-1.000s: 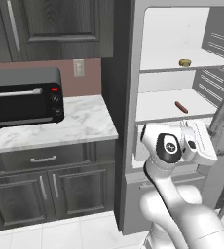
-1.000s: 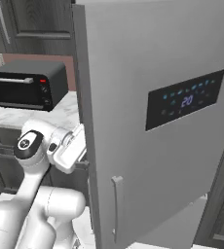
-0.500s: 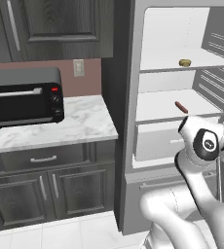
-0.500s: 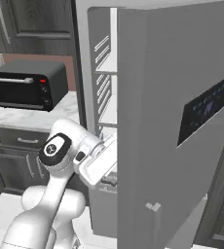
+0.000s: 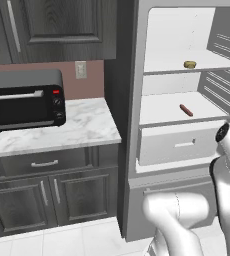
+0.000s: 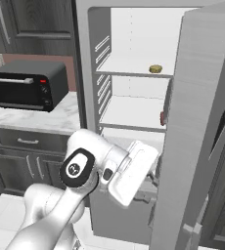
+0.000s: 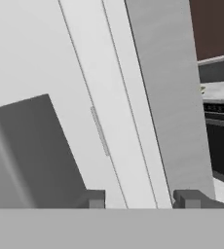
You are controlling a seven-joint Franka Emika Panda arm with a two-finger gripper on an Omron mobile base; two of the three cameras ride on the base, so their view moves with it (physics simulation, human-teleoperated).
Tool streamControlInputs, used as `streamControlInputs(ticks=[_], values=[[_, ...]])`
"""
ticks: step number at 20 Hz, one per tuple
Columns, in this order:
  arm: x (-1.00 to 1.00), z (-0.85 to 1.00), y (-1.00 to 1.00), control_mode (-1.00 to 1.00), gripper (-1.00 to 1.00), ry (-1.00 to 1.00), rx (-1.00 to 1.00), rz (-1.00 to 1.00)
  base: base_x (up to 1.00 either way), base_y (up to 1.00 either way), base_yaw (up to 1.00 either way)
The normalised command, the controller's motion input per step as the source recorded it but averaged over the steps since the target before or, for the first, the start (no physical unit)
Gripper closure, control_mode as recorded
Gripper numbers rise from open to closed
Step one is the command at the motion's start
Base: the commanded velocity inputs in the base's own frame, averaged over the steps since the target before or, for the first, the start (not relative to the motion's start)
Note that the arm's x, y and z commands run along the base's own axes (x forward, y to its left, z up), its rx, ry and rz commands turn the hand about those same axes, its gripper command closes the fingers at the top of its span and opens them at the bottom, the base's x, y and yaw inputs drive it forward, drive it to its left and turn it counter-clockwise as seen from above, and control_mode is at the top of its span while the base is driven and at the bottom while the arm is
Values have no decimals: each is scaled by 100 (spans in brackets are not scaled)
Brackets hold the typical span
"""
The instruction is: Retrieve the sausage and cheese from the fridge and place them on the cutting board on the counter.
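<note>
The fridge (image 5: 137,150) stands open, white inside, its grey door (image 6: 197,127) swung out to the right. The cheese (image 5: 189,64) is a small tan puck on the upper shelf, also visible as the cheese (image 6: 155,69). The reddish sausage (image 5: 186,110) lies on the middle shelf; the door's edge half hides the sausage (image 6: 162,117). My gripper (image 6: 148,185) is low by the door's inner edge, below both shelves. In the hand view my gripper (image 7: 139,199) has its tips apart, open, facing the door's white lining with nothing held. The cutting board is out of view.
A black toaster oven (image 5: 24,97) sits on a short marble top (image 5: 82,130) left of the fridge, with dark cabinets below and above. A white drawer (image 5: 179,145) closes the fridge's lower part. The open door blocks the right side.
The fridge door has swung much wider open. My hand moved right and down with it, leaving the left base view. The fingers have drawn closer together.
</note>
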Motion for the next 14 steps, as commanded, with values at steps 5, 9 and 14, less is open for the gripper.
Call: streamControlInputs(ticks=[5,9,14], values=[[-5,-1,0,-100,-100,-10,-13,22,0,0,0],[-13,23,10,-100,-100,-5,-1,30,0,0,0],[-18,58,11,-100,-100,1,1,13,0,0,0]])
